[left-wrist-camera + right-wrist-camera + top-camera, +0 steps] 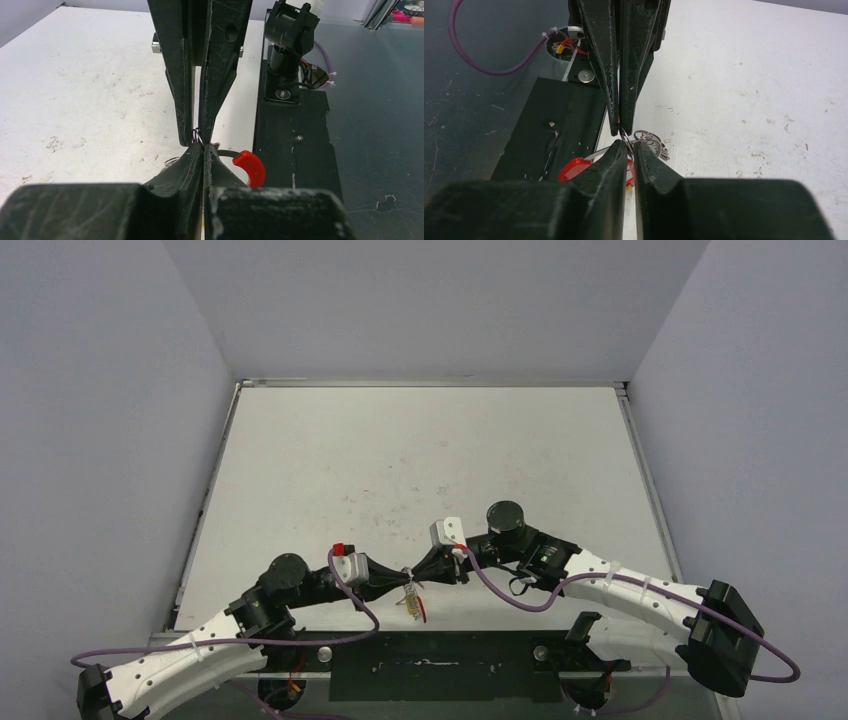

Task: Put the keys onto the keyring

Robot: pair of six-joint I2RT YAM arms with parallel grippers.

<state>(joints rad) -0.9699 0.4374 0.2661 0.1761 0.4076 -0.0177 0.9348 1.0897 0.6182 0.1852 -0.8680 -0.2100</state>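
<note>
My two grippers meet tip to tip well above the table's near edge. The left gripper [404, 581] [203, 148] is shut on the keyring's thin wire [197, 135], and the loop's red sleeve [251, 167] curves out to its right. From the opposite side, the right gripper [421, 575] [629, 146] has its jaws almost together with the same wire [626, 137] pinched at the tips. The keys [414, 604] dangle below the meeting point, showing yellow and red. A red key head [573, 169] hangs to the left, and silver coils [651, 141] bunch just right of the tips.
The white table [420, 460] is walled on the left, back and right. A black base plate [430, 660] [295, 150] lies just in front of the grippers at the near edge. Purple cables [520, 602] loop off both wrists.
</note>
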